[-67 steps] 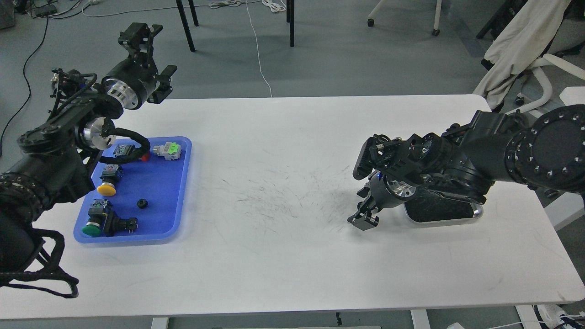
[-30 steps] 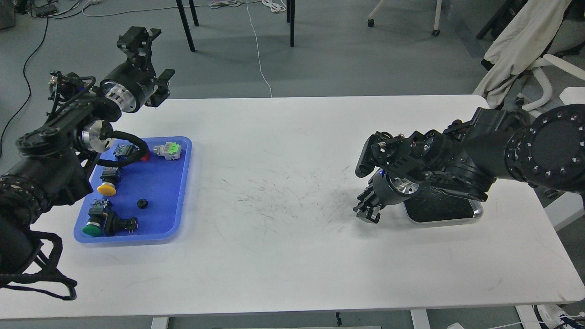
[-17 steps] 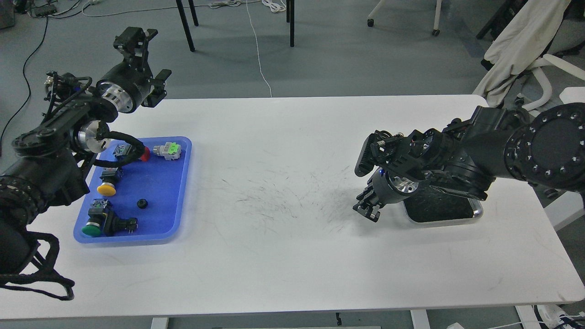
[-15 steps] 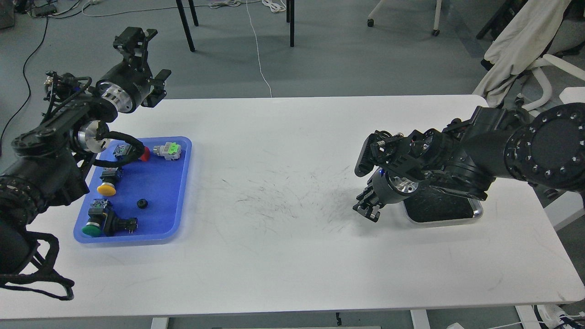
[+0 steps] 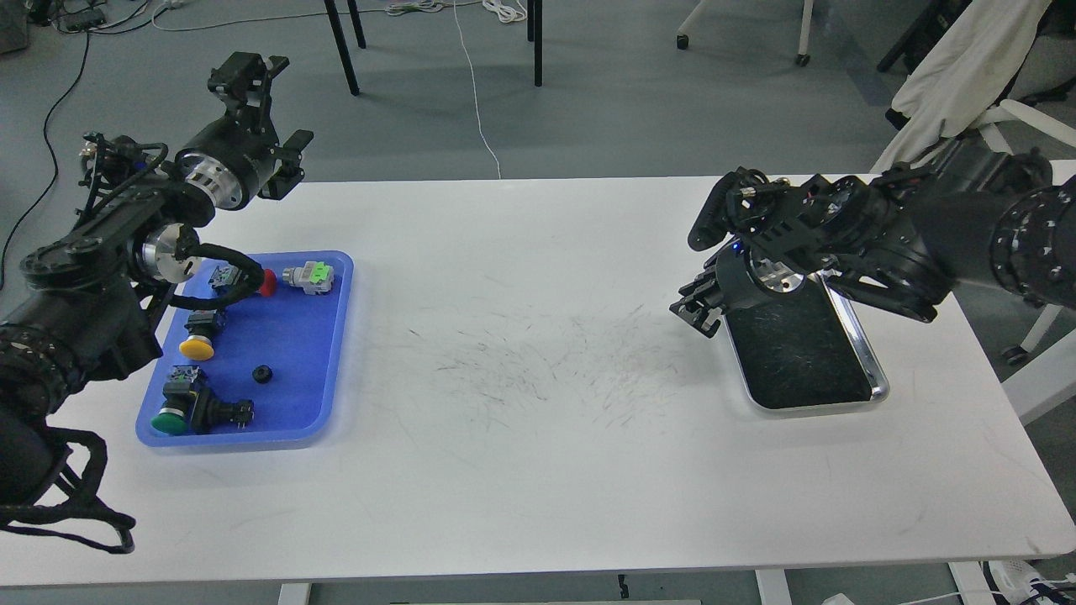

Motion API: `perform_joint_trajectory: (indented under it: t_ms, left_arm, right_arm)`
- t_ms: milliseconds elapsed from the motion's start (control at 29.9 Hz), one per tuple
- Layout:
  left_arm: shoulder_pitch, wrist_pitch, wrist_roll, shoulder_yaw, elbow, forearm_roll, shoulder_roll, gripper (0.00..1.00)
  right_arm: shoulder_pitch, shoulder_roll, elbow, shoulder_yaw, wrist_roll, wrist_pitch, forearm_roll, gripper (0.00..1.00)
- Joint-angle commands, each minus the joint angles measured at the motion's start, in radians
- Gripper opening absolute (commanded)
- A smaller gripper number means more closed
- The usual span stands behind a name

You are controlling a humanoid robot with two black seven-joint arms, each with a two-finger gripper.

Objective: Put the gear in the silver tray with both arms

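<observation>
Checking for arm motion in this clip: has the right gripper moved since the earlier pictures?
Yes. The right gripper has gone up-view and right, from beside the silver tray's near end to its far left corner.

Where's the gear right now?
In the head view, the gear lies in the blue tray on the table's left side, between the yellow button and the tray's right rim, untouched by either gripper.

Grey floor [image 5: 622, 126], white table [image 5: 538, 470], dark chair legs [image 5: 340, 42], floor cables [image 5: 471, 76]
</observation>
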Motion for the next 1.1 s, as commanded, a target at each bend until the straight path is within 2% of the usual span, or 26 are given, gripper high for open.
perform_joint_trajectory:
  t_ms: [0,334,635,869,1070]
  left_arm:
    - [0.005,-0.001,0.000,-0.001,0.000,0.000,0.000,0.98]
    - [0.016,-0.001,0.000,-0.001,-0.003,-0.003,0.001,0.98]
    - [0.014,0.000,0.000,-0.001,-0.005,-0.006,0.001,0.98]
    - [0.014,0.002,-0.002,-0.001,-0.005,-0.007,0.001,0.98]
    - [0.014,0.002,-0.002,-0.001,-0.005,-0.009,0.003,0.98]
  right_arm:
    - [0.001,-0.075,-0.001,0.027,0.000,0.001,0.000,0.02]
    - [-0.097,-0.233,-0.113,0.135,0.000,-0.001,0.000,0.02]
    - [-0.275,-0.219,-0.257,0.181,0.000,-0.013,0.000,0.02]
    - [-0.298,-0.192,-0.276,0.195,0.000,-0.015,0.000,0.02]
    - [-0.353,-0.127,-0.357,0.195,0.000,-0.013,0.000,0.02]
